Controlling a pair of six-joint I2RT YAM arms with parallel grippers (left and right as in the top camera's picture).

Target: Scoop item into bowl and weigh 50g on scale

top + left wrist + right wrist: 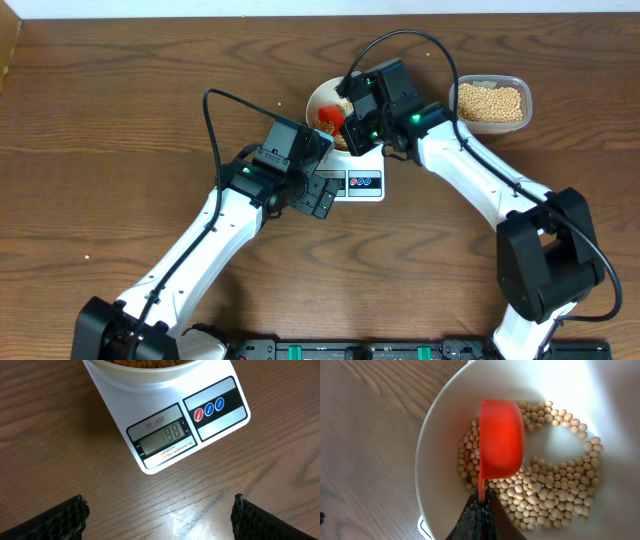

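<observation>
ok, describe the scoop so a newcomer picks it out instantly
On the table sits a white scale carrying a white bowl of tan beans. Over the beans, the right end effector grips a scoop. It is bright red-orange, unlike the white bowl and beige beans around it.

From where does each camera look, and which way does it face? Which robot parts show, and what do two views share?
Overhead: above the table, facing straight down; shows left arm, right arm, scale, bowl and tub.
Left wrist: on the left arm, facing down at the scale display; left gripper open at the bottom edge.
Right wrist: facing down into the bowl of beans; right gripper shut on the red scoop.
Shared: overhead and left wrist both show the scale.
</observation>
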